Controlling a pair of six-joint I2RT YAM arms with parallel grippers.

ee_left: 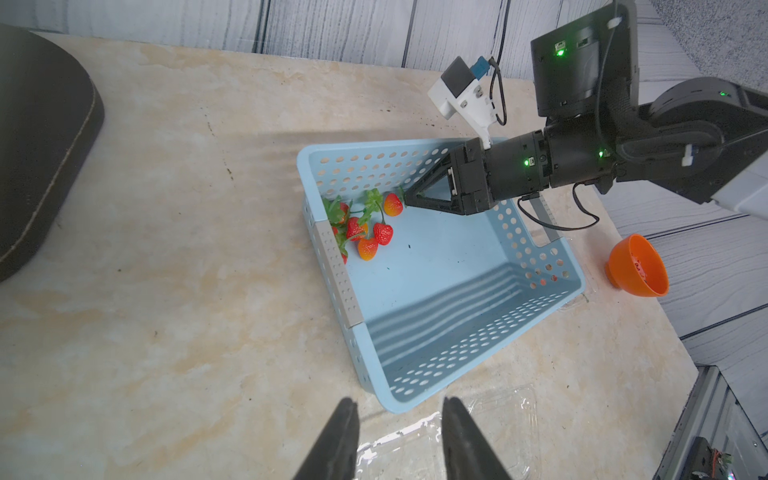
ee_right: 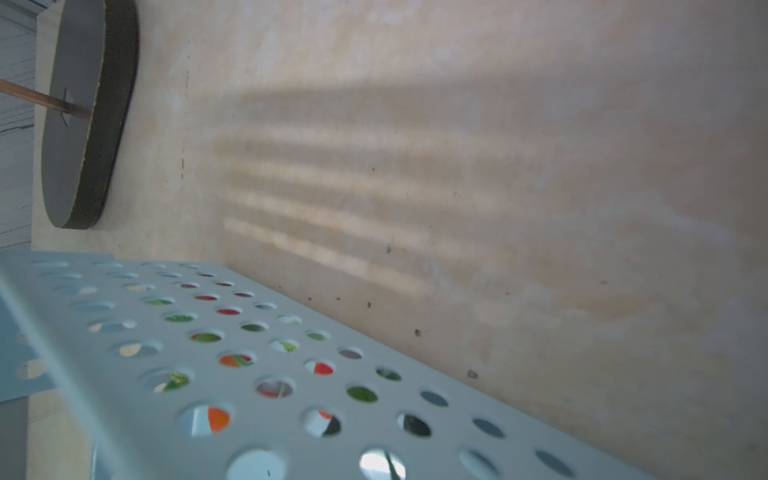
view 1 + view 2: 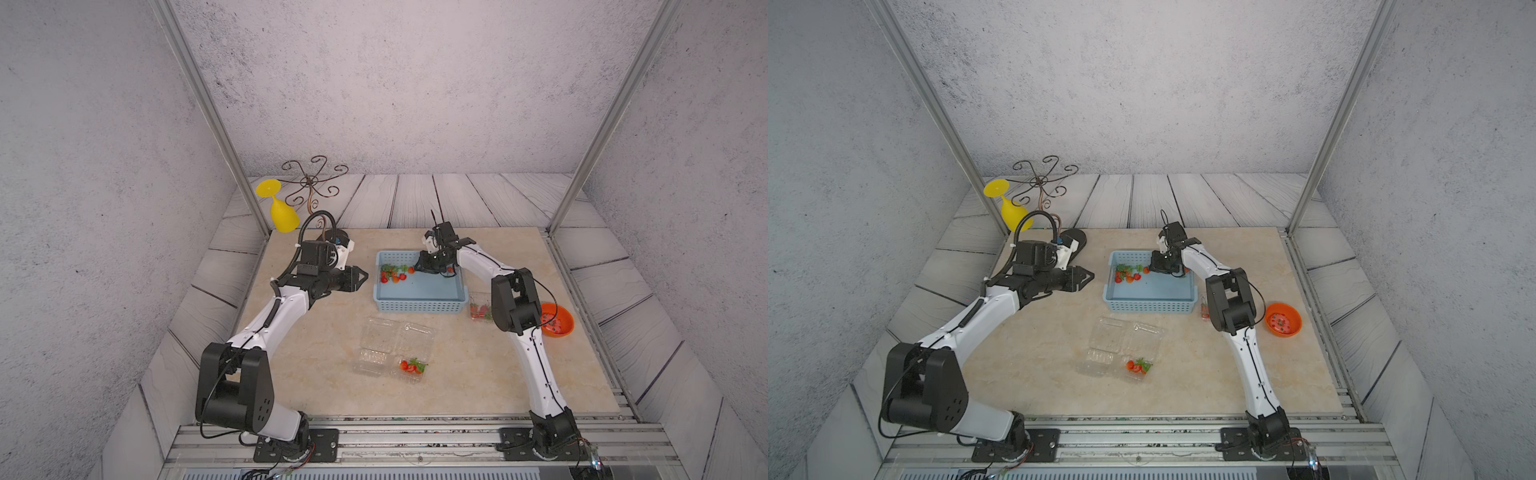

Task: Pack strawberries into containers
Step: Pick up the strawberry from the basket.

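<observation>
Pinch on one berry only: right gripper [image 1: 406, 200] low inside the blue basket [image 1: 540, 286], tips against the leafy cap of the nearest strawberry [image 1: 392, 204]; clamped or not, impossible to tell side-on. Best to close on cap or stem rather than the probably slippery fruit, lift straight up away from the tangled cluster [image 1: 361, 232], then clear the basket wall before swinging out. Meanwhile left gripper [image 1: 399, 401] beside the basket, fingers apart, empty. Front of the basket: empty clamshell [image 3: 376, 336] on the left-arm side, neighbouring clamshell [image 3: 415, 336] touching it with a few berries [image 3: 411, 366]; third clamshell [image 3: 478, 301] just beside the basket's right end, also with some.
</observation>
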